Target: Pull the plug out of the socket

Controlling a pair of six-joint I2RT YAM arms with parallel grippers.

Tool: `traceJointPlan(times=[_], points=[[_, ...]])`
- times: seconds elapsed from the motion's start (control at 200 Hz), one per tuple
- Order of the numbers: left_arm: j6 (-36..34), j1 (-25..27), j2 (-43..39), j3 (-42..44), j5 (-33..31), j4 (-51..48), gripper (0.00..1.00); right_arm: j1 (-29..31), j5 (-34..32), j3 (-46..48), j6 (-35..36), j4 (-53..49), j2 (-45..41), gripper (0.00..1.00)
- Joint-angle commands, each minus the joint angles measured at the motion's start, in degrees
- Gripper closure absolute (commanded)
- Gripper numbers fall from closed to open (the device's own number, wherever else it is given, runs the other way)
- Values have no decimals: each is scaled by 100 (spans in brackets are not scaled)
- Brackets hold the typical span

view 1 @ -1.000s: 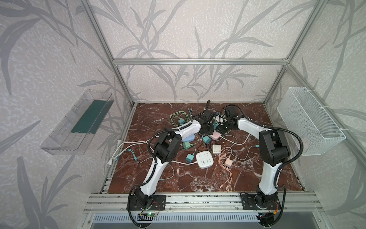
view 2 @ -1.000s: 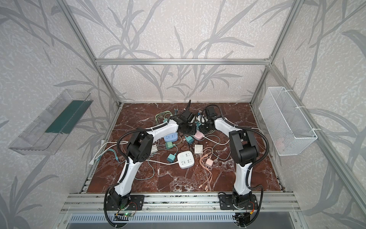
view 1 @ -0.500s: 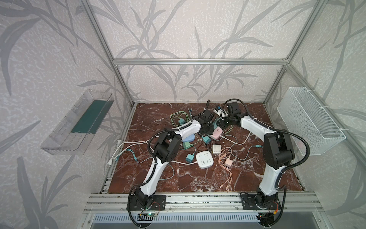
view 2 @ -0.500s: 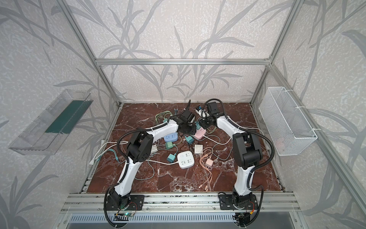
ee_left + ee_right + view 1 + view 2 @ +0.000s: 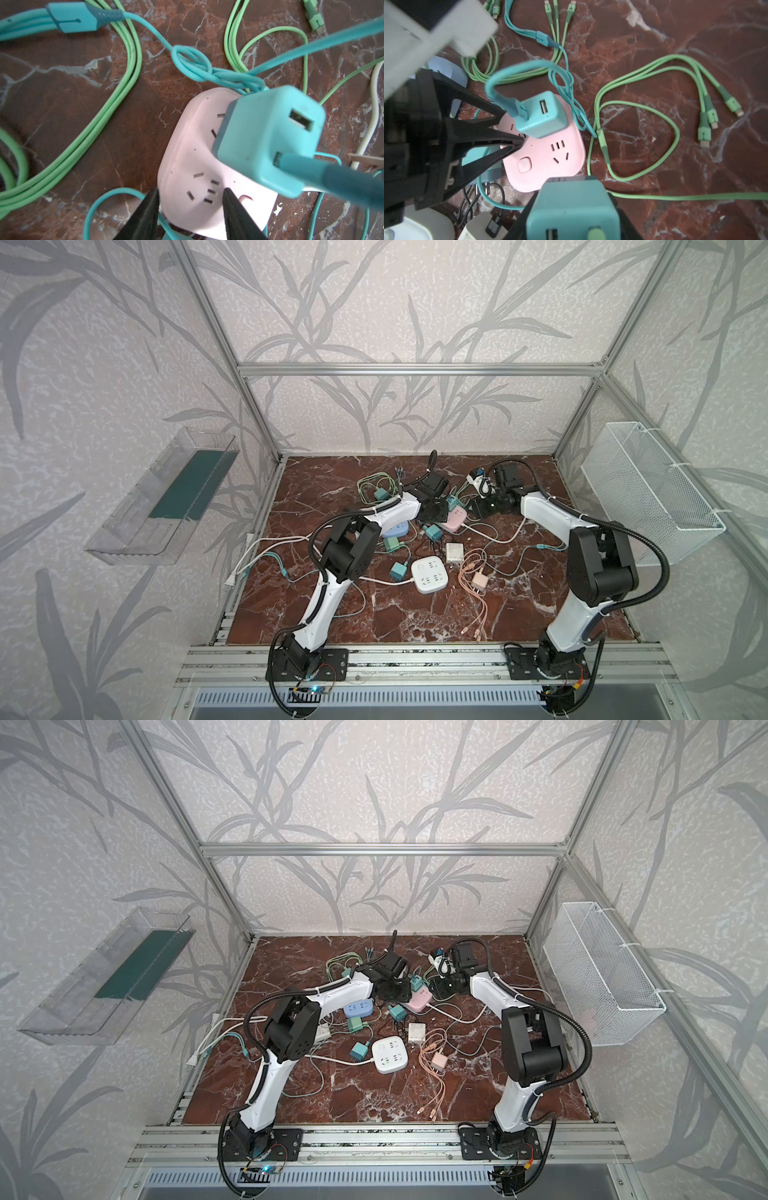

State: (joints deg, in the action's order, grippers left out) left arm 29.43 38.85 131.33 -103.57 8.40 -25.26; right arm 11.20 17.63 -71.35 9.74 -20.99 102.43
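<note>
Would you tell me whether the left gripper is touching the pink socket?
Touching. In the right wrist view the left gripper presses a fingertip onto the pink socket beside the plugged-in charger.

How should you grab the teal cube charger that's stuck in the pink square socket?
Pinch the teal cube charger across two opposite flat side walls, coming down from above on the empty-port half. It stands upright on the pink square socket, and its teal cable sprouts from the other half of the top face, so that approach probably stays clear. Then pull straight up.
</note>
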Motion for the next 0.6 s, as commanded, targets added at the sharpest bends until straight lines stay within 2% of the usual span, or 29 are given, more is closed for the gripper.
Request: traceJointPlan(times=[0.0,0.325,0.595], points=[[221,61,60,346,117,-432,50,-123,175,55,-374,-392,-129,76],[325,77,-176,591,126,-131,50,-370,516,429,-928,-432,-76,76],[324,62,-396,750,82,38,50,-487,454,672,-1170,-446,39,73]])
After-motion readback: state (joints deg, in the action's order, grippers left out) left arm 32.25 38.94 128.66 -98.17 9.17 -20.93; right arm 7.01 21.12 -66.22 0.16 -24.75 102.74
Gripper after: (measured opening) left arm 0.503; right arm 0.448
